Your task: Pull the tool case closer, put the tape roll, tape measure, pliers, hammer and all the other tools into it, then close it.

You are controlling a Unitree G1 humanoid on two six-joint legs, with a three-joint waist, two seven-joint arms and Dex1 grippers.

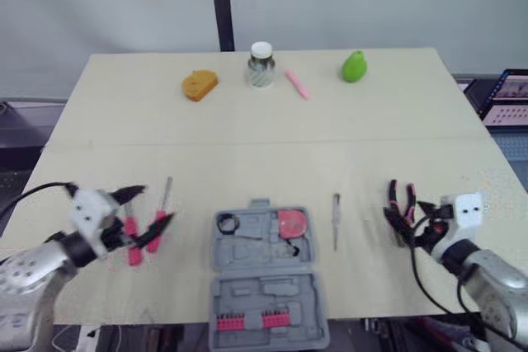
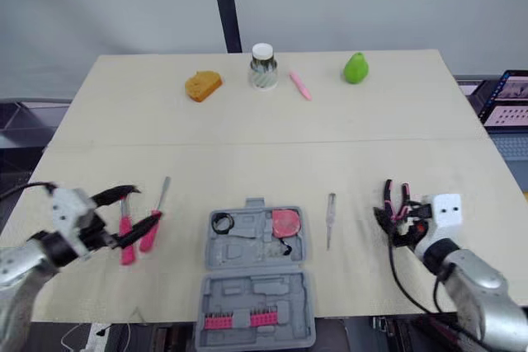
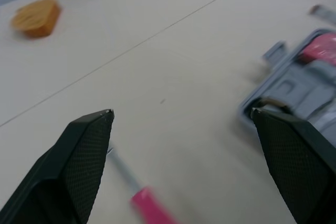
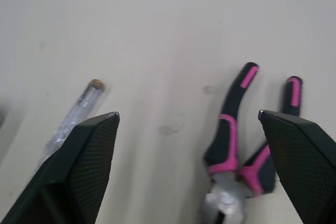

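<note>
Pliers (image 4: 227, 140) beneath spread right tool (image 4: 188, 113); left tool (image 3: 181, 113), also spread, above pink screwdriver (image 3: 147, 208).

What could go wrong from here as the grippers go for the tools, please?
The open tool case seems to overhang the front edge of the table; a bump might tip it off. The pliers lie with handles spread under the open right gripper; closing may catch one handle. The left gripper hangs open over two close pink-handled tools and might drag both.

Black left pincer (image 1: 155, 205), white wrist (image 1: 91, 210), silver arm (image 1: 29, 274)
</note>
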